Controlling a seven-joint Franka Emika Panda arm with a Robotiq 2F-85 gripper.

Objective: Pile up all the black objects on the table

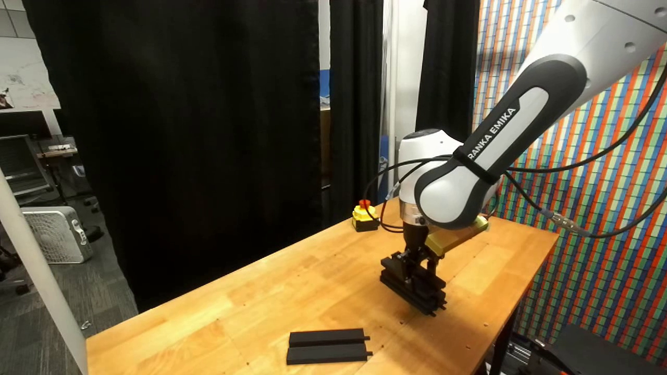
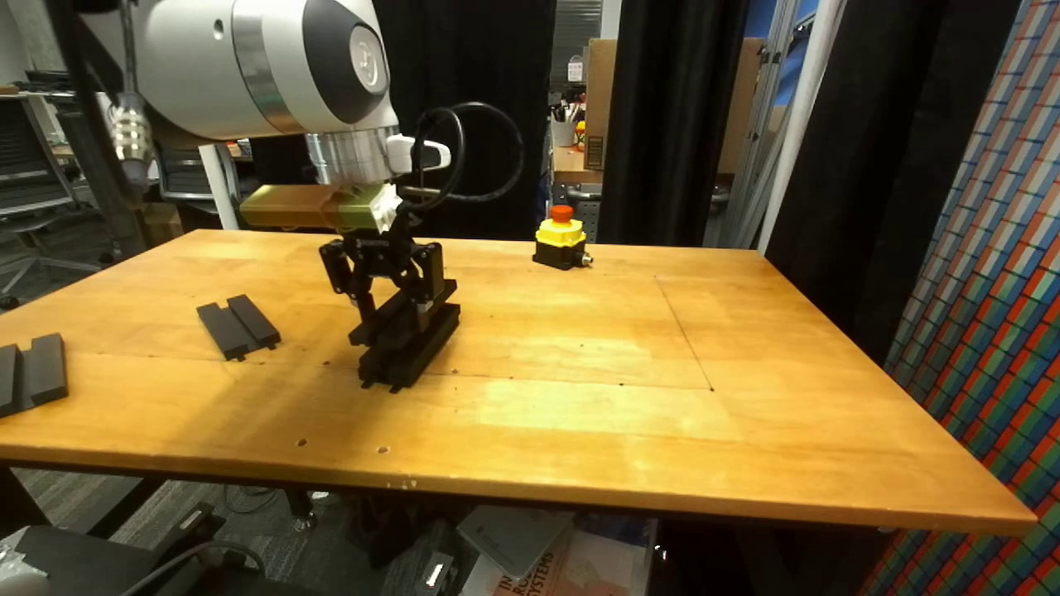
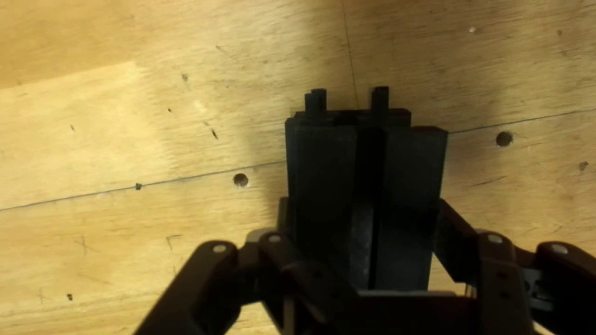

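Note:
My gripper [image 2: 396, 311] points down and is shut on a black plate [image 3: 326, 172], one finger on each long side. Directly beneath lies more black plate material [image 2: 414, 352], resting on the wooden table [image 2: 580, 414]; in the wrist view its pegs [image 3: 380, 97] poke out past the held plate, which sits slightly askew to the right over it. Whether the two touch, and how many layers are below, I cannot tell. A grooved black plate [image 1: 328, 346] lies flat apart from the stack. In an exterior view another black plate [image 2: 37, 372] is cut off by the picture's edge.
A yellow and red button box [image 2: 561, 238] stands near the table's far edge. A looping black cable [image 1: 388, 179] hangs around the wrist. Dark curtains [image 1: 198, 130] flank the table, and a patterned wall [image 1: 589, 250] rises beyond one end.

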